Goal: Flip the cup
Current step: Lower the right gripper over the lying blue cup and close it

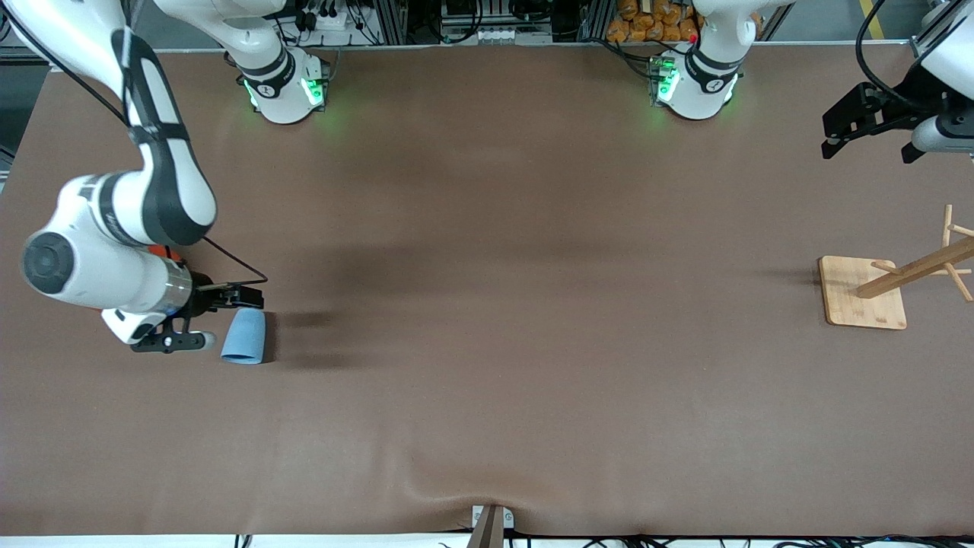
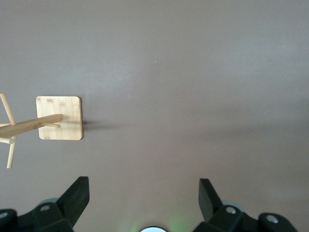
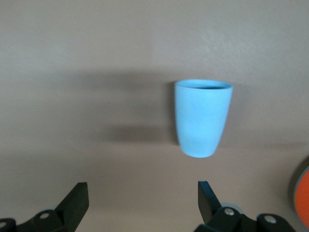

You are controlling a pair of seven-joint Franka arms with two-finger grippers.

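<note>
Front view: the light-blue cup [image 1: 244,336] rests on the brown bench [image 1: 487,304] at the right arm's end, at about eight o'clock, with the right tool [image 1: 204,318] just beside it, fingers apart, likely lined up for a grasp. The left tool [image 1: 867,144] waits at two o'clock above a bamboo peg rack [image 1: 865,292].

Left wrist view: the fingers are spread, with the rack below.

Right wrist view: the cup lies on its side beyond the spread fingers; an orange can's edge [image 3: 302,195] shows. No lettering is readable.
</note>
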